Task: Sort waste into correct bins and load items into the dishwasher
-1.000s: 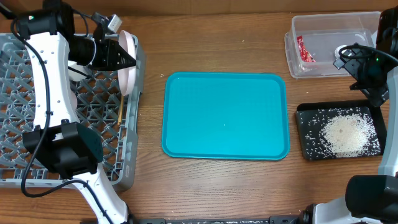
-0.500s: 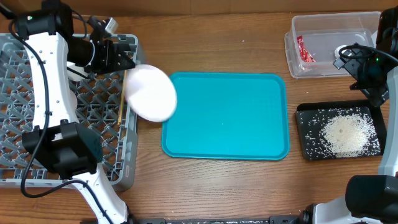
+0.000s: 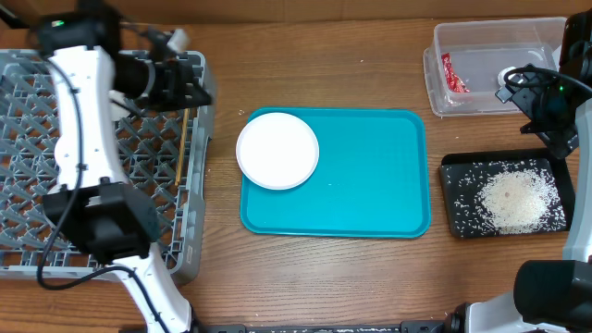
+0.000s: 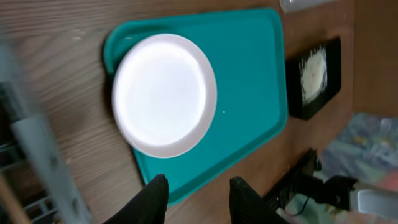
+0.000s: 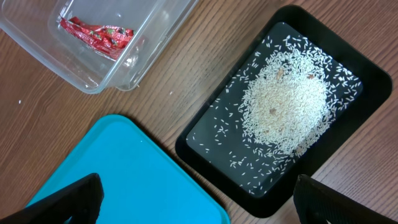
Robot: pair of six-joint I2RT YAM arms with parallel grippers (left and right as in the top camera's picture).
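I am looking down the left wrist camera, where the left gripper (image 4: 200, 183) is hanging with its two dark fingers (image 4: 155, 198) parted and gripping nothing. Beyond it the large white plate (image 3: 277, 150) is lying flat on the left end of the teal tray (image 3: 370, 185), its edge overlapping the tray's left rim. In the overhead view that arm is reaching over the right wall of the grey dish rack (image 3: 18, 166), where a wooden chopstick (image 3: 179, 155) is resting on the lattice. The right gripper (image 5: 198, 186) is hovering with its fingers spread wide and empty above the black tray (image 3: 453, 222) of rice grains (image 3: 513, 199). The red wrapper (image 3: 452, 74) is sitting in the clear tub (image 3: 490, 42).
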